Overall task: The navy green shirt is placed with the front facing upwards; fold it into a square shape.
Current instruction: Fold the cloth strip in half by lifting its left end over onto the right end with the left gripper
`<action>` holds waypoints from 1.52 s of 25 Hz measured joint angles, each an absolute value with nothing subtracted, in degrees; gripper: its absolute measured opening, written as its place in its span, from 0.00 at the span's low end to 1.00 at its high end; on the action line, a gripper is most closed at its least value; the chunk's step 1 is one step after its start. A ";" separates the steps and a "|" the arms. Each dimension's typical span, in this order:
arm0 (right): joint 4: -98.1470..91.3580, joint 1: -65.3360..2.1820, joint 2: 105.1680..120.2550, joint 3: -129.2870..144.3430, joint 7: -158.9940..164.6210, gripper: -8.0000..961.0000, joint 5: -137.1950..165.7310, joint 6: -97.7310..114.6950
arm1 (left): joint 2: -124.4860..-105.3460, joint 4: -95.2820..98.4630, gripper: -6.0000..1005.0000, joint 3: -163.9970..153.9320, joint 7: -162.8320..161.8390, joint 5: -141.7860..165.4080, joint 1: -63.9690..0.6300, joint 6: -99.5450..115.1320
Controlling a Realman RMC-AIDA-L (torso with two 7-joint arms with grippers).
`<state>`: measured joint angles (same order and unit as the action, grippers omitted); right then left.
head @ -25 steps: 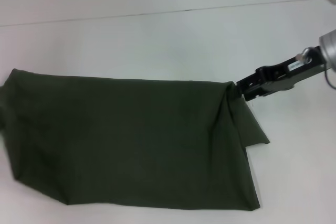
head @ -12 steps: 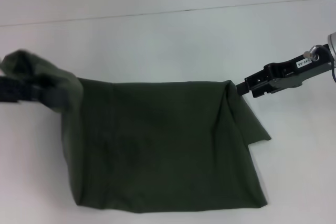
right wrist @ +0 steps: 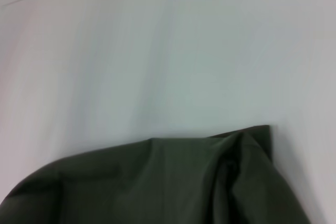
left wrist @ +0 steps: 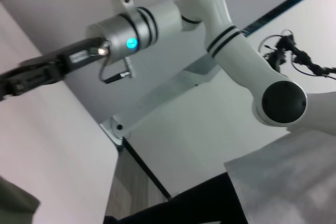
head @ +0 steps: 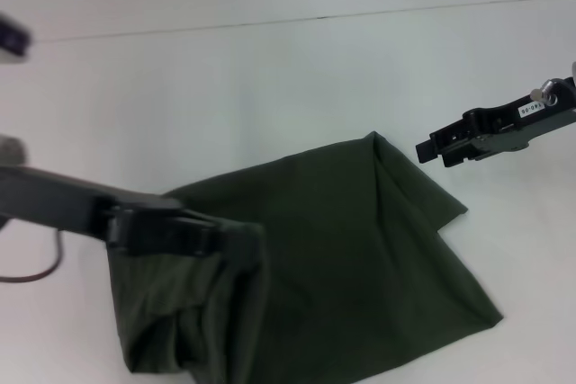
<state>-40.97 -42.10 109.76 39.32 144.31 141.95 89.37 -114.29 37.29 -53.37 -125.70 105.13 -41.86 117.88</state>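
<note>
Swinging rightward, the left gripper (head: 225, 238) hauls the navy green shirt (head: 360, 249) over itself on the table (head: 270, 87) — pinching cloth; right gripper (head: 425, 150) — empty, jaw state unclear — just beside the far corner.

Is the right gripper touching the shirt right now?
Apart. In the head view bare table shows between the right gripper and the shirt's nearest corner; the left gripper is at the shirt's other end.

A robotics lab or test room: a plain white tabletop (head: 270, 78), a pale bare wall (left wrist: 173, 145) at 6 o'clock, and grey wood-look flooring (left wrist: 131, 192) at 7 o'clock.
</note>
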 joint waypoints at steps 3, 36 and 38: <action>-40.93 -42.17 109.76 39.42 144.32 0.60 141.95 88.83 | -115.18 36.41 0.02 -54.27 -125.63 106.33 -44.26 115.32; -39.59 -42.55 110.39 40.02 144.27 0.60 141.72 87.73 | -123.78 29.92 0.06 -60.30 -124.50 108.35 -55.02 96.85; -39.31 -42.66 110.39 40.03 144.20 0.60 141.70 87.61 | -124.00 29.32 0.06 -61.09 -124.52 108.13 -55.91 96.17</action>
<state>-39.31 -42.66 110.39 40.03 144.20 141.70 87.61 -124.00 29.32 -61.09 -124.52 108.13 -55.91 96.17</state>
